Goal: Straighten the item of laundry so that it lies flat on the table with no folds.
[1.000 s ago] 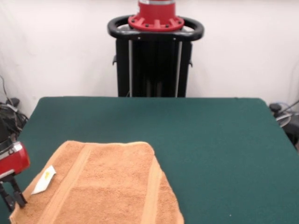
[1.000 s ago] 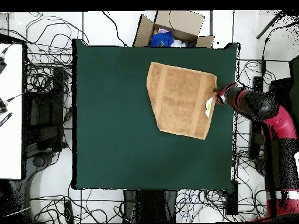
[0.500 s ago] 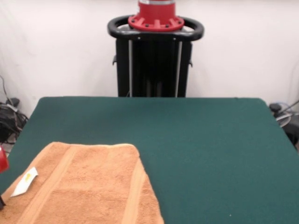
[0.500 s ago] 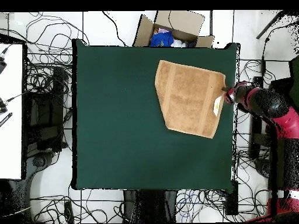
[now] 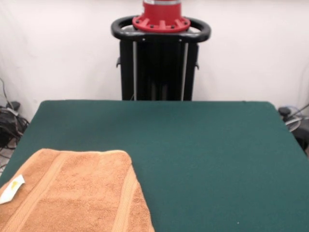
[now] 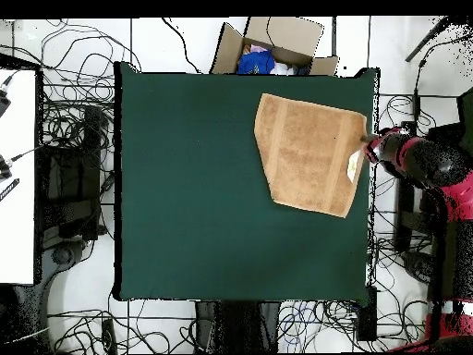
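towel (image 6: pixel 311 155): flat, at table (image 6: pixel 185 185) edge | gripper (image 6: pixel 372 148): at towel's edge, state unclear | cardboard box (image 6: pixel 272 46): blue item (image 6: pixel 256 63)

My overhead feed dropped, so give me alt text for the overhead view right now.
An orange-tan towel lies spread near one corner of the green table, its tagged end reaching the table's edge. The red and black arm's gripper sits at that end, just off the table. A cardboard box stands beyond the adjacent side.

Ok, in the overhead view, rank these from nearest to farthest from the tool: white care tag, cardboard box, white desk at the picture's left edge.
1. White care tag, on the towel's edge beside the tool.
2. Cardboard box, beyond the table's top edge.
3. White desk, far left.
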`<control>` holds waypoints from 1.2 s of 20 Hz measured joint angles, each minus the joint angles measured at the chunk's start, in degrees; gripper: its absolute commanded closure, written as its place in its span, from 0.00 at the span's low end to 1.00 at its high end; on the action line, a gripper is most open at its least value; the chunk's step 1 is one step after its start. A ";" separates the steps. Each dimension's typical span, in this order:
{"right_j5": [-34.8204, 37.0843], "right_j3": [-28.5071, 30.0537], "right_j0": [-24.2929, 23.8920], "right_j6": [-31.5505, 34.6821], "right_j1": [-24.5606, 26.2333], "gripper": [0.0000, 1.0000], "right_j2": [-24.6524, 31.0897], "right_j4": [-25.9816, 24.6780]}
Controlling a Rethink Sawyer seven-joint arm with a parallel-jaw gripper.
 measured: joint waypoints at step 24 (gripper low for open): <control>0.04 0.88 3.68 0.00 -5.59 0.00 -1.91 -0.05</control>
